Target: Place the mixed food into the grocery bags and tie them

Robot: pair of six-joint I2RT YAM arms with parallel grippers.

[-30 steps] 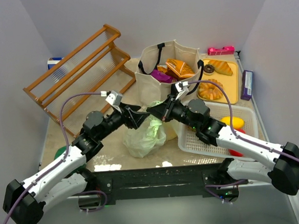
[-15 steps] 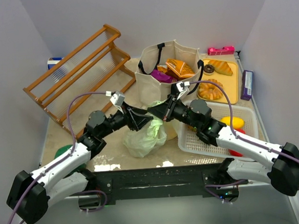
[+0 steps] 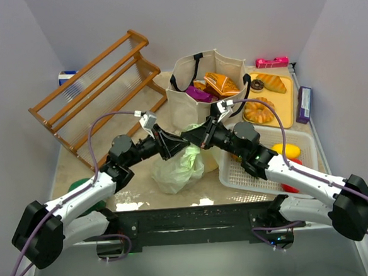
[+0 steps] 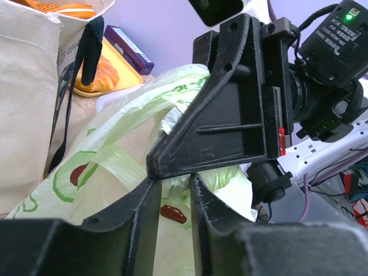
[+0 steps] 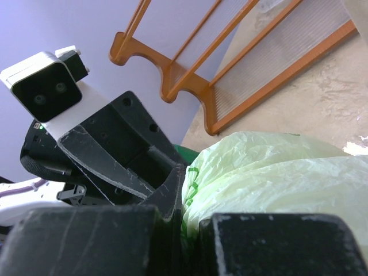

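The pale green plastic bag [image 3: 175, 168] lies at the table's middle front. Its bunched top is pinched in my right gripper [image 3: 195, 139], which is shut on the film [image 5: 187, 224]. My left gripper [image 3: 175, 145] meets it tip to tip above the bag. In the left wrist view its jaws [image 4: 175, 179] stand a narrow gap apart, with crumpled bag film [image 4: 115, 144] just beyond the tips. The beige canvas tote [image 3: 184, 100] stands behind, holding orange [image 3: 221, 83] and purple [image 3: 198, 94] snack packets.
A wooden rack [image 3: 98, 87] leans at the back left. A yellow tray [image 3: 287, 102] of donuts and bread sits at the back right beside a purple box [image 3: 304, 104]. The white mesh basket [image 3: 249, 171] holds yellow and red toy food. A dark green bundle [image 3: 80, 186] lies front left.
My left gripper has slid right to the bag's top, right against the right gripper, and its jaws have narrowed. The right arm and the bag have stayed put.
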